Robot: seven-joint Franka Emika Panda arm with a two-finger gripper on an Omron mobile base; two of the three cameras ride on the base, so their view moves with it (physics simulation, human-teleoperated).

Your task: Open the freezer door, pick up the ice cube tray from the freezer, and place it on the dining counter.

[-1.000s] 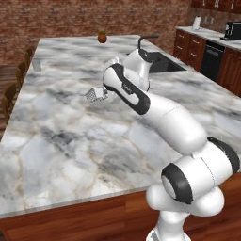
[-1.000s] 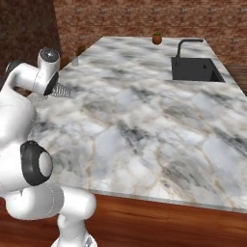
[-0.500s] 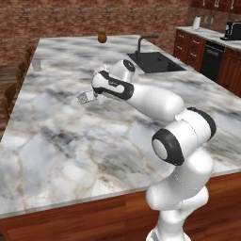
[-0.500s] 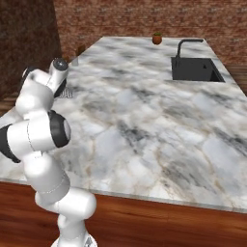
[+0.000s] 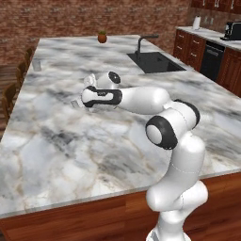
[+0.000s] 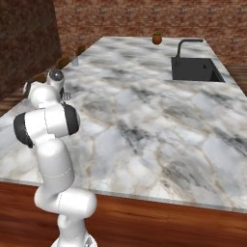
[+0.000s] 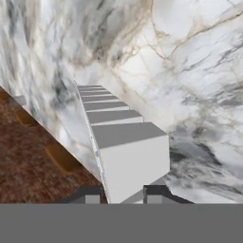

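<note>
I have the jaws (image 7: 124, 193) closed on the near end of the ice cube tray (image 7: 121, 137), which stretches away from the hand above the marble tabletop (image 7: 199, 71), by its edge over the wood floor (image 7: 28, 156). From the left base, the tray (image 5: 76, 103) hangs well left of the sink (image 5: 154, 61).

arm stretched far left, tool (image 7: 123, 195) clamped, held low

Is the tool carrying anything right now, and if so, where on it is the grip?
Yes. The tool holds the ice cube tray by its near short end, one fingertip on each side; the tray reaches out over the dining counter.
</note>
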